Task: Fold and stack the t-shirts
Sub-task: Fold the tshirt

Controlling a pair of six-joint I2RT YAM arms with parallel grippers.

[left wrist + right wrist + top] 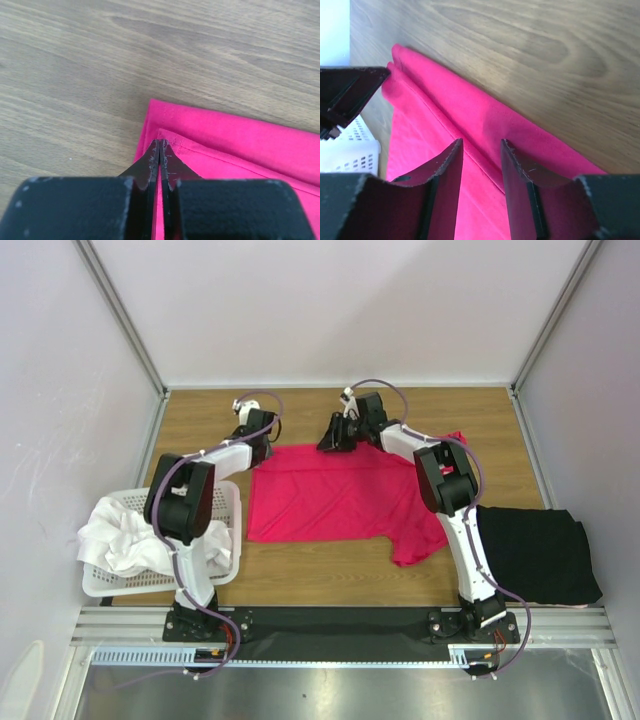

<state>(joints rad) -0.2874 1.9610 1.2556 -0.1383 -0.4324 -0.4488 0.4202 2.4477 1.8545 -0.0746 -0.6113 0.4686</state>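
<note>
Left tool (262, 443): clenched, fingers pressed together with no gap, tips down on the far left corner of the pink t-shirt, right at the stitched hem. I can't tell whether any cloth is caught between them.
Left tool, wrist view (160, 145): tips meet just where the upper layer's corner sits, with a lower layer peeking out beyond it.
Right tool (335, 440): released, fingers parted, sitting at the shirt's far edge near the middle.
Right tool, wrist view (481, 144): both fingers straddle a raised fold line in the fabric, and pink cloth shows through the gap.
Pink t-shirt (330, 500): spread across the middle of the surface (300, 585), mostly flat, one sleeve trailing out toward the near right.
Pink t-shirt, close up (240, 145) (470, 115): double-layered along the far edge, lying on the wood grain.
Black t-shirt (535, 550): folded into a neat block at the near right, well apart from the pink one.
White t-shirts (125, 535): bunched up, spilling over the rim of the basket (100, 585) on the near left.
</note>
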